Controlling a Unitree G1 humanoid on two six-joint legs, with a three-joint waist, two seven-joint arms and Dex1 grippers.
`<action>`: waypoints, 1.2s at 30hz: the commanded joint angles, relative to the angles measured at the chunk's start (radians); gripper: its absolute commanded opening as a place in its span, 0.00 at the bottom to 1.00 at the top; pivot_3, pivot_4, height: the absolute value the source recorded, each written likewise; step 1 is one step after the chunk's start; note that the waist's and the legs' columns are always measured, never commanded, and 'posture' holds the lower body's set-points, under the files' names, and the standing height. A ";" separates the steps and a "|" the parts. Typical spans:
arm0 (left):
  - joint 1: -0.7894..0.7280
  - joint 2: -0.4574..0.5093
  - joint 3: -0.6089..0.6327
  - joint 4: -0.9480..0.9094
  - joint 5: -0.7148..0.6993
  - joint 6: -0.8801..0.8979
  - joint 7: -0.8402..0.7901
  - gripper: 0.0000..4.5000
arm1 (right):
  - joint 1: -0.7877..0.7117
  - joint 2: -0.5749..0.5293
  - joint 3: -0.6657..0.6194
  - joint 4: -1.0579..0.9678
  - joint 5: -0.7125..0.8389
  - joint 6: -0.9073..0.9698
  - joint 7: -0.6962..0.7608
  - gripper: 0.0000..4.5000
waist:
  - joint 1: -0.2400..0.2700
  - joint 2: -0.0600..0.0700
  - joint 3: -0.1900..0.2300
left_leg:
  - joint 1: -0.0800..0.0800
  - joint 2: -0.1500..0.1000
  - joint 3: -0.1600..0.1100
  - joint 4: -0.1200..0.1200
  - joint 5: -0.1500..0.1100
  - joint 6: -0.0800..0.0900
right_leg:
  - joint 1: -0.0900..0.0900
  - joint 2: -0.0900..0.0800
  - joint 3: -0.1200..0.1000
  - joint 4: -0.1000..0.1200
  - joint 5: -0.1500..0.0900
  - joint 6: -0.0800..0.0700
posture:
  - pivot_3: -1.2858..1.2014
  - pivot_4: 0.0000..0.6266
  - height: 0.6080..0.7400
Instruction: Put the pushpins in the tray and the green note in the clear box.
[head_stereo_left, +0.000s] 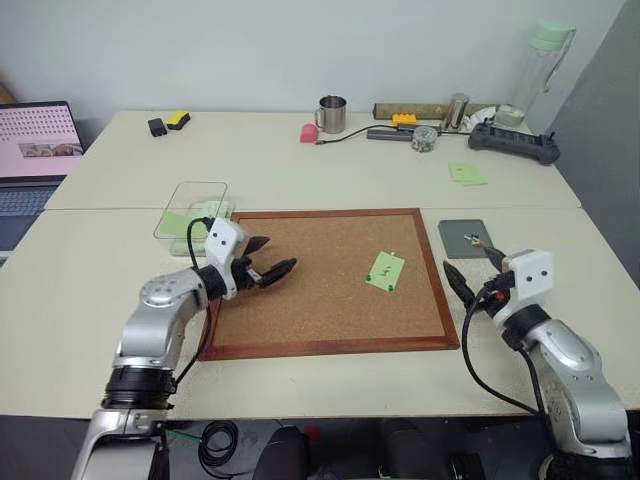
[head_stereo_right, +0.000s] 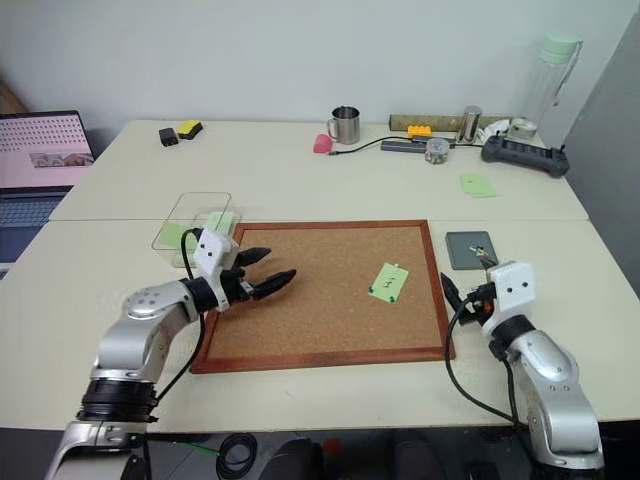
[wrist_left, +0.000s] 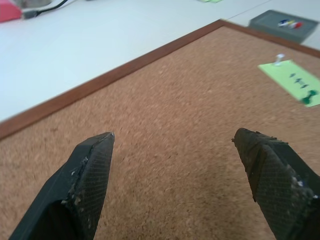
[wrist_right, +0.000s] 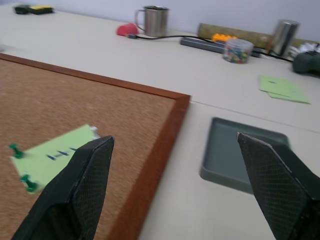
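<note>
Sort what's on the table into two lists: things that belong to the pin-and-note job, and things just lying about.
Belongs to the job:
- green note, pinned on the cork board
- pushpins holding it, a few more already in the tray
- grey tray
- clear box

Just lying about:
- laptop
- metal mug
- jar of pins
- green note pad
- black device
- bottle

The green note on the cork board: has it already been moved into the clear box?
No. The green note lies pinned on the cork board, apart from the clear box beyond the board's corner.
</note>
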 joint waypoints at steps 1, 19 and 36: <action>-0.029 0.027 0.018 -0.042 -0.040 0.022 -0.039 0.90 | -0.045 -0.029 0.005 -0.026 0.047 0.010 0.052 0.91 | 0.000 0.000 0.000 | 0.000 0.000 0.000 0.000 0.000 0.000 | 0.000 0.000 0.000 0.000 0.000 0.000 | 0.52 0.24 1.00; -0.003 0.041 -0.114 -0.149 -0.040 0.011 -0.206 0.54 | -0.194 -0.064 0.140 0.141 0.040 -0.006 0.190 0.91 | 0.000 0.000 0.000 | -0.001 0.000 -0.001 0.000 0.000 0.000 | -0.001 0.000 0.000 0.000 0.000 0.000 | 0.52 0.24 1.00; 0.019 -0.038 -0.198 -0.126 0.043 -0.042 -0.133 0.00 | -0.322 0.024 0.215 0.360 -0.060 -0.073 0.146 0.91 | 0.000 0.000 0.000 | -0.002 0.000 -0.001 0.001 0.000 0.000 | -0.001 0.000 0.000 0.000 0.000 0.000 | 0.52 0.24 1.00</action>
